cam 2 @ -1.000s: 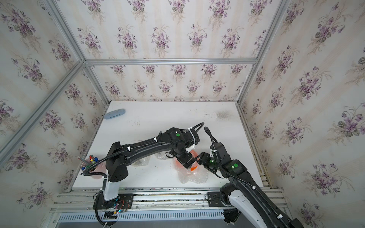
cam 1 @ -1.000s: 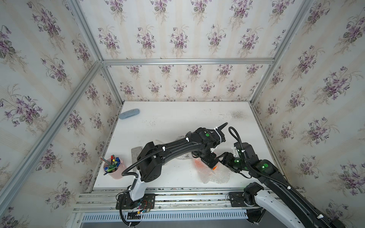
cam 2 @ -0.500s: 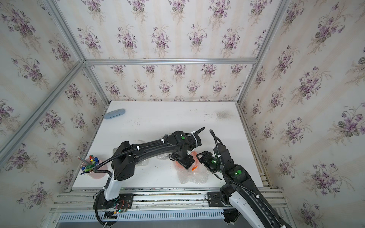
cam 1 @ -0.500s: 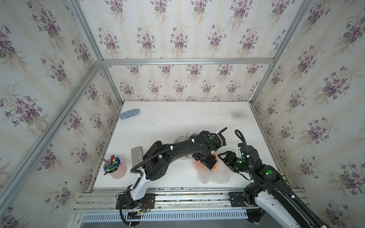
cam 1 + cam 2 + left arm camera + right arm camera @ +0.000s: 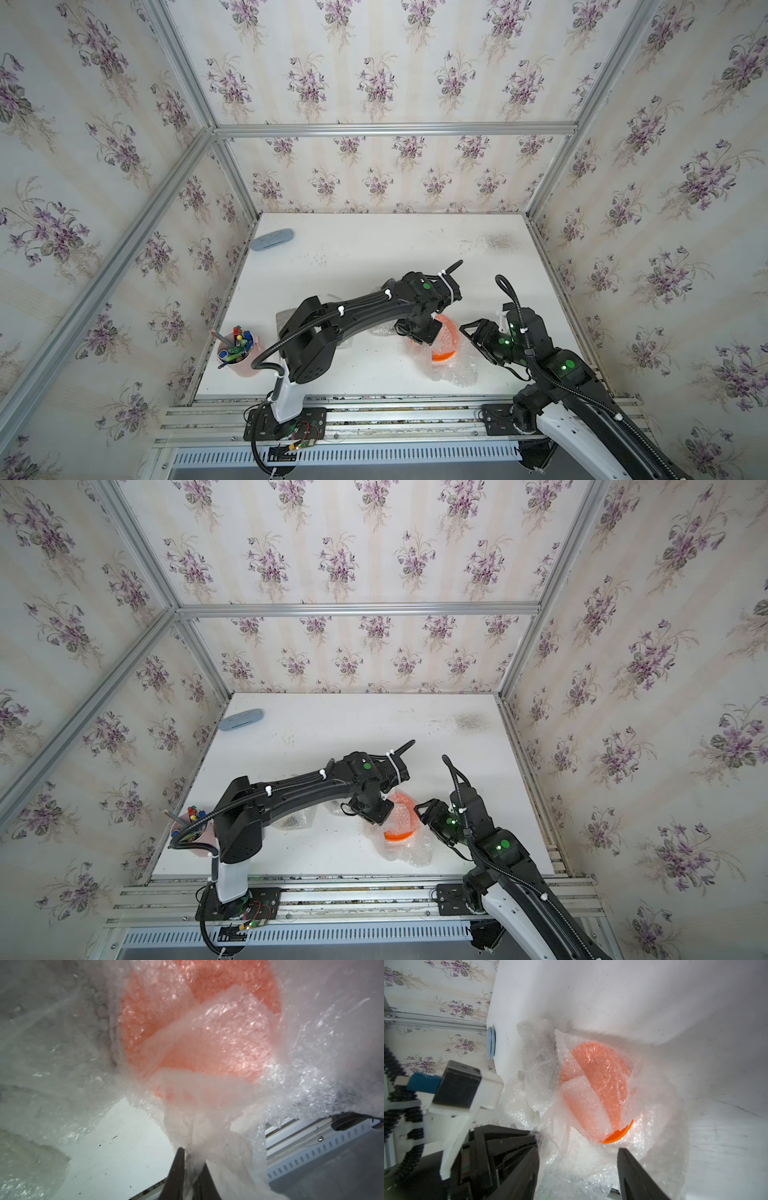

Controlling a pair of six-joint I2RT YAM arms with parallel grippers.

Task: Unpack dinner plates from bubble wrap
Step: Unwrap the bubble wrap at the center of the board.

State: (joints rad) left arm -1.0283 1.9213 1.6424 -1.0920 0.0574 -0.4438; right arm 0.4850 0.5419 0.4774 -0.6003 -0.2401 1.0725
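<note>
The bright orange dinner plate (image 5: 443,356) lies near the table's front right, mostly covered by bubble wrap (image 5: 455,374) in both top views, with only a front strip of rim (image 5: 618,1135) bare. My left gripper (image 5: 192,1157) is shut on a bunched fold of this bubble wrap (image 5: 207,1126) at the plate's left side, and it shows in a top view as well (image 5: 374,816). My right gripper (image 5: 578,1153) stands open at the plate's right, its fingers (image 5: 625,1159) spread over loose wrap without pinching it. No other plate shows.
Two more crumpled bubble wrap bundles (image 5: 537,1076) (image 5: 299,818) lie left of the plate, partly under my left arm. A pink cup of pens (image 5: 239,353) stands front left. A pale blue oval object (image 5: 272,240) lies back left. The front rail (image 5: 374,405) borders the table.
My left gripper has gone from wide open to shut, pinching the bubble wrap over the orange plate. The right gripper has stayed beside the plate with almost the same opening.
</note>
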